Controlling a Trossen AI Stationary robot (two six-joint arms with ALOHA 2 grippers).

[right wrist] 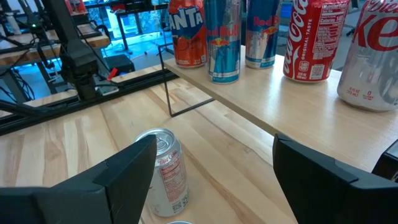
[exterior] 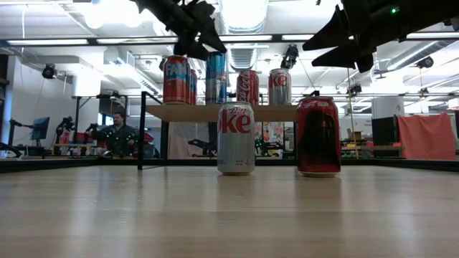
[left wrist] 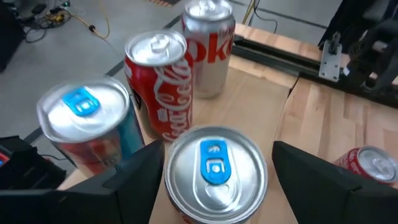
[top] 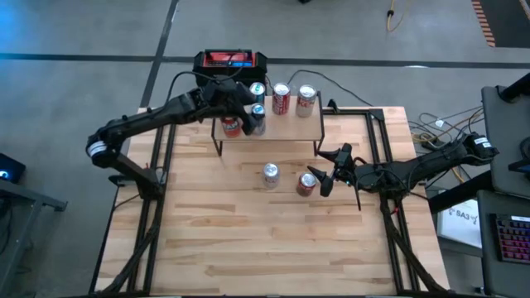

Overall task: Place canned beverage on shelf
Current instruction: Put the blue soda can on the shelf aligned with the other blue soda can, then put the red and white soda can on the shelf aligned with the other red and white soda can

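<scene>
— Left gripper (left wrist: 214, 168)?
— Parted around a blue-tabbed can (left wrist: 214, 171) at the wooden shelf (top: 286, 126) left edge; grip unclear, label hidden.
— Right gripper (right wrist: 211, 165)?
— Open, empty, beside red can (top: 306, 184) mid-table.

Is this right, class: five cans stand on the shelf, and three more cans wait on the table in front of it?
Not quite. Six cans stand on the shelf, and only two wait on the table in front of it: a silver can and a red can. The high view shows both, and the low view confirms there is no third.
</scene>
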